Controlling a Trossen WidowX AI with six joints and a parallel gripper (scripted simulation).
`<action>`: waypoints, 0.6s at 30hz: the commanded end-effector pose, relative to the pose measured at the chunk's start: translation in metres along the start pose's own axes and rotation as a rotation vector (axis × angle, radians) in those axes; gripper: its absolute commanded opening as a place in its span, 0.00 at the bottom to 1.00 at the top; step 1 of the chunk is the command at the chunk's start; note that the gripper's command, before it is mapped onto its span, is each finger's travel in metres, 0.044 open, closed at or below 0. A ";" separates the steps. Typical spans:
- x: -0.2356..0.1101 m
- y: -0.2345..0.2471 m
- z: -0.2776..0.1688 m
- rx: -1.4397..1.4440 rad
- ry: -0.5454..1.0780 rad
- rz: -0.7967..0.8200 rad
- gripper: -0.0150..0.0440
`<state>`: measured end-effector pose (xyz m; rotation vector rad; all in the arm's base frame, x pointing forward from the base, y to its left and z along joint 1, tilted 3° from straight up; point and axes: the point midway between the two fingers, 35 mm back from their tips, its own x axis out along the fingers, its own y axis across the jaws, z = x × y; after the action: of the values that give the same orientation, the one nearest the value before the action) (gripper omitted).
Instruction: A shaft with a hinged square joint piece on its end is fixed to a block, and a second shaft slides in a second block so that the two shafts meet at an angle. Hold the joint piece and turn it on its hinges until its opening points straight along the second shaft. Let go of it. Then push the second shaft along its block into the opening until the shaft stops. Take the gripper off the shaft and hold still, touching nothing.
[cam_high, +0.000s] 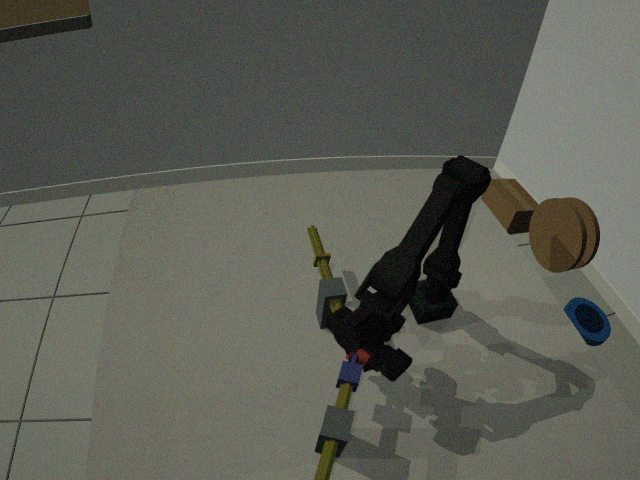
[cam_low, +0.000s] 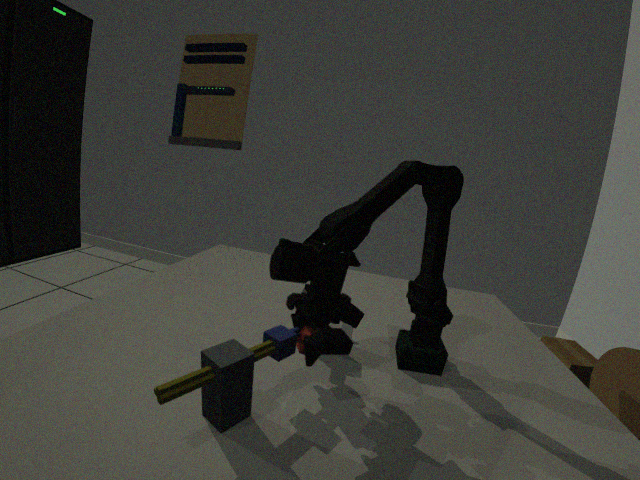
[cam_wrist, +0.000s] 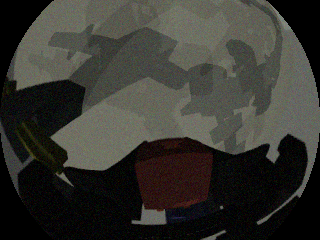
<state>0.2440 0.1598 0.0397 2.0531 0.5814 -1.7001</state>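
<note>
My black gripper (cam_high: 360, 356) (cam_low: 306, 335) (cam_wrist: 172, 183) is low over the table and shut on the red square joint piece (cam_high: 362, 355) (cam_low: 307, 332) (cam_wrist: 172, 176). The red piece sits next to a blue hinge block (cam_high: 350, 372) (cam_low: 279, 340) on the end of a yellow shaft (cam_high: 342, 397) (cam_low: 180, 383) that runs through the near grey block (cam_high: 334, 424) (cam_low: 227, 383). A second yellow shaft (cam_high: 320, 255) passes through the far grey block (cam_high: 328, 298); my arm hides its near end. In the wrist view a yellow shaft (cam_wrist: 36, 143) shows at the left.
The arm's base (cam_high: 433, 305) (cam_low: 421, 356) stands to the right of the shafts. A round wooden disc (cam_high: 562, 233), a brown box (cam_high: 509, 204) and a blue bowl (cam_high: 587, 320) lie by the right wall. A dark cabinet (cam_low: 36, 129) stands far left.
</note>
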 end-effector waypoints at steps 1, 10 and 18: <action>0.000 0.000 0.000 0.000 0.000 0.000 0.50; 0.000 0.000 0.000 0.000 0.000 0.000 0.86; 0.000 0.000 0.000 0.000 0.000 0.000 1.00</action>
<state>0.2439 0.1598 0.0397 2.0529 0.5814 -1.7003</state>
